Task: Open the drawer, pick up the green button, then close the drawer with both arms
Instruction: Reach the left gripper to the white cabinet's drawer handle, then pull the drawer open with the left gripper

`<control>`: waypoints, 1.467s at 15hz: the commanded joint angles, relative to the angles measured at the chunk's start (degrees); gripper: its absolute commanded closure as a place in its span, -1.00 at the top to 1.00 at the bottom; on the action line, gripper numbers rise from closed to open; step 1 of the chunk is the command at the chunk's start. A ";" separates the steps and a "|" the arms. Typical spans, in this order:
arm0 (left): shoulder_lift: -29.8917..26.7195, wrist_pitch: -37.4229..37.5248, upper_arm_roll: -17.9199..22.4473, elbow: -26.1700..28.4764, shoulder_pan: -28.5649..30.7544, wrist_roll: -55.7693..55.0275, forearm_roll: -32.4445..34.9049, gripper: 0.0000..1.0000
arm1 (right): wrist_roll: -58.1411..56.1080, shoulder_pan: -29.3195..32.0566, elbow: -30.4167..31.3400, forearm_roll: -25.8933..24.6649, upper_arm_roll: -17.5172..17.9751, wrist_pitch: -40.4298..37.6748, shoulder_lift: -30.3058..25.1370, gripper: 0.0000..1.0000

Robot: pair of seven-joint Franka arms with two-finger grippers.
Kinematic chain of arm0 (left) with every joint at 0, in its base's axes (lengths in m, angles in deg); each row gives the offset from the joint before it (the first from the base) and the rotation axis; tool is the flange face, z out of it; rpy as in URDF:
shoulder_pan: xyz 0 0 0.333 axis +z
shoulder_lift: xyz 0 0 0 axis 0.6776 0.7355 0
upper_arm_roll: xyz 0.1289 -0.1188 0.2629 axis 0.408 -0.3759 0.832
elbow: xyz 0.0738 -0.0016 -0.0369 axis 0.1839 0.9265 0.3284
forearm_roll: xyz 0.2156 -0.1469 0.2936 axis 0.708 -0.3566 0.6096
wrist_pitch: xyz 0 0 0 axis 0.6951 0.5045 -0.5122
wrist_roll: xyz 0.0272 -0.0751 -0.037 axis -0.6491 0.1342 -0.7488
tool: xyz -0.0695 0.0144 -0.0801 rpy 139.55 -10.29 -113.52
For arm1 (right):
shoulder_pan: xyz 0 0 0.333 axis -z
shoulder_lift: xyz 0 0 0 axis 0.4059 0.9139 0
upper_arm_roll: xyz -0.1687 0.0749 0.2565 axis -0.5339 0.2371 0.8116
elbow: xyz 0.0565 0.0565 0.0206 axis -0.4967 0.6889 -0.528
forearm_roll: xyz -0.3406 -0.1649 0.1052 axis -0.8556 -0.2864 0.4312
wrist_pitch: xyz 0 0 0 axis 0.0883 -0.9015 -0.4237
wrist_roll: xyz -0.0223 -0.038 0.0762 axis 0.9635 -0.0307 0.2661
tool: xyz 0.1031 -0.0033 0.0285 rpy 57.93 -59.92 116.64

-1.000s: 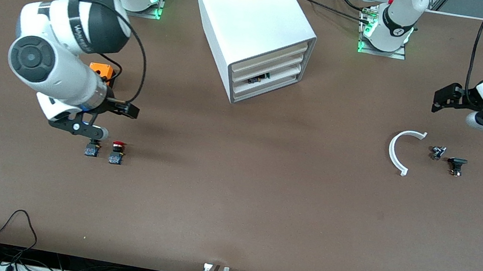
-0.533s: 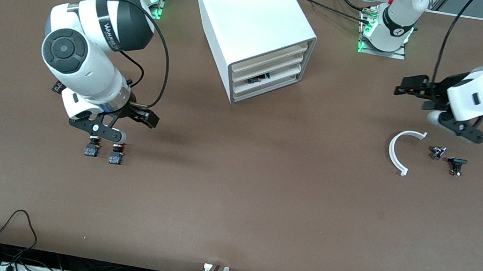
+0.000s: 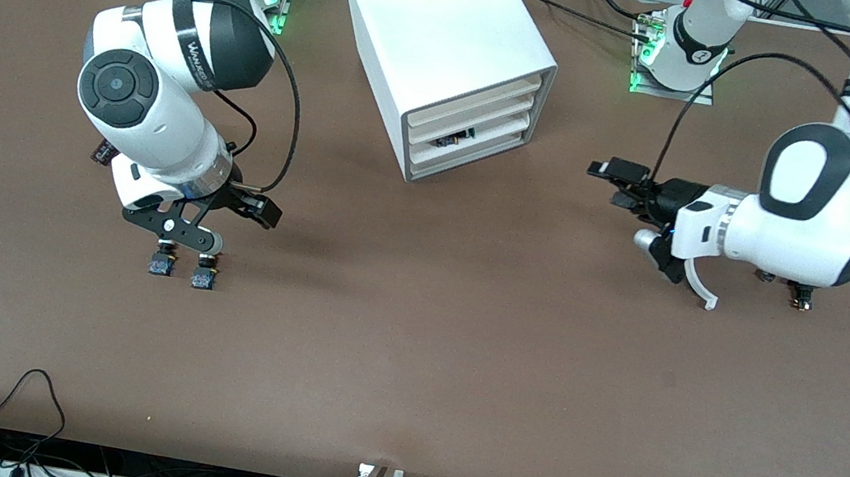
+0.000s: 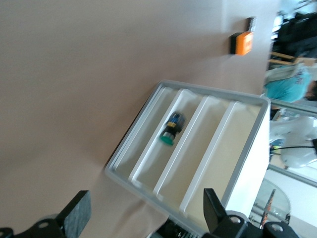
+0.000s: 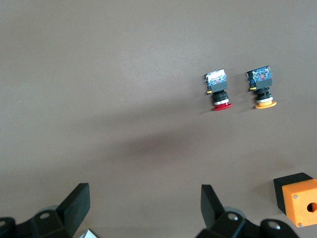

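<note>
The white cabinet stands near the robots' bases, and all four drawers are pushed in. The green-capped button lies in the drawer second from the bottom. In the front view it shows as a dark shape above that drawer's slat. My left gripper is open and empty. It hovers over the table in front of the cabinet and faces the drawers; it also shows in the left wrist view. My right gripper is open and empty; it also shows in the right wrist view.
A red-capped button and a yellow-capped button lie on the table below my right hand, also in the front view. An orange box sits beside them. A white curved piece and small black parts lie under my left arm.
My left arm has swung from its end of the table in toward the cabinet's front. My right arm shifted a little toward the cabinet, then held still.
</note>
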 commanded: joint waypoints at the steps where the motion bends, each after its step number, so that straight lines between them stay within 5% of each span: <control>1: -1.28 -8.95 -3.38 8.83 0.18 9.89 -7.14 1.00 | 0.18 0.26 -0.94 0.77 0.11 -0.11 0.56 0.99; 9: 8.12 -14.69 -7.87 19.74 0.09 36.37 -27.80 0.84 | 0.18 -0.18 -0.76 0.77 0.11 -0.38 1.43 0.99; 22: 13.05 -14.69 -11.82 27.13 -0.26 46.83 -36.67 0.34 | 0.44 -1.32 -0.94 0.68 0.19 0.59 1.52 0.99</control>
